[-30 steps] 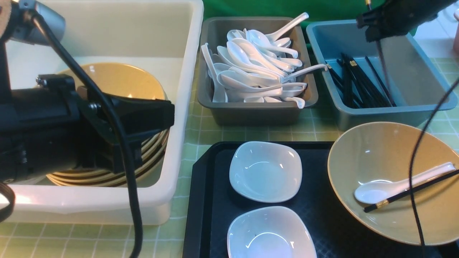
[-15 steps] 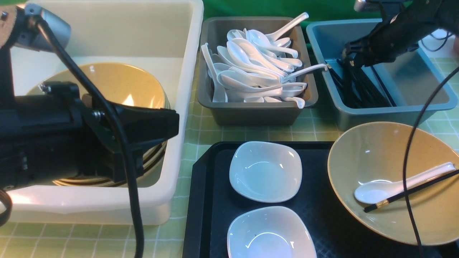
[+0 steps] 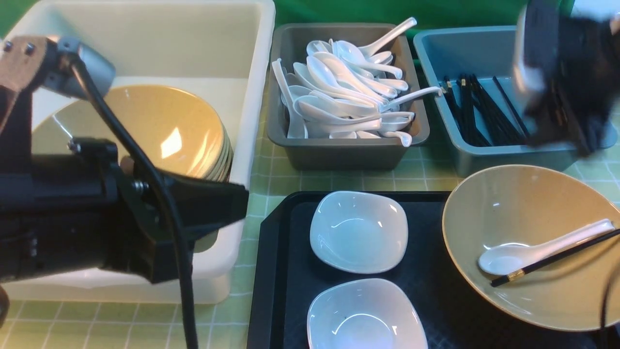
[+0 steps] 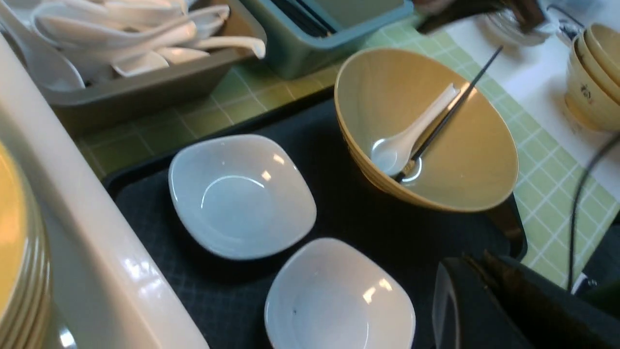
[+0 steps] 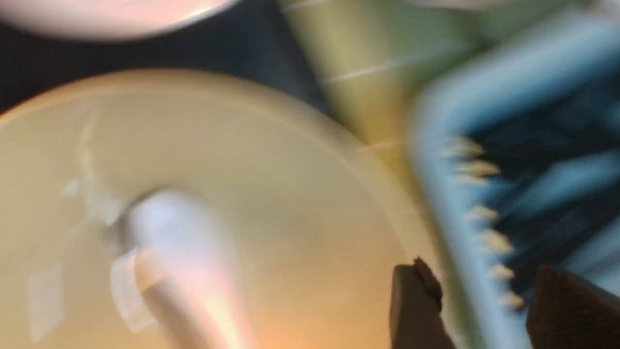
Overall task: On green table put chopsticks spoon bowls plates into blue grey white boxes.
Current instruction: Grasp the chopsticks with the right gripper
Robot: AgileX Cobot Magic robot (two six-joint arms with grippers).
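Your right gripper [image 5: 484, 295] hangs open and empty over the blue box [image 3: 508, 157] holding chopsticks [image 3: 477, 111]; your left gripper [image 3: 227, 206] is closed. Next, I think, you pinch the thin chopstick [image 3: 552, 259] lying against the spoon [image 3: 530, 252] in the bowl [image 3: 508, 203] at the tray's [image 3: 276, 271] right edge.

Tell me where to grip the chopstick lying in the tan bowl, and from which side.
Probably take the chopstick by the end overhanging the bowl rim, from above and across its length: there it stands clear of the spoon and the bowl wall.
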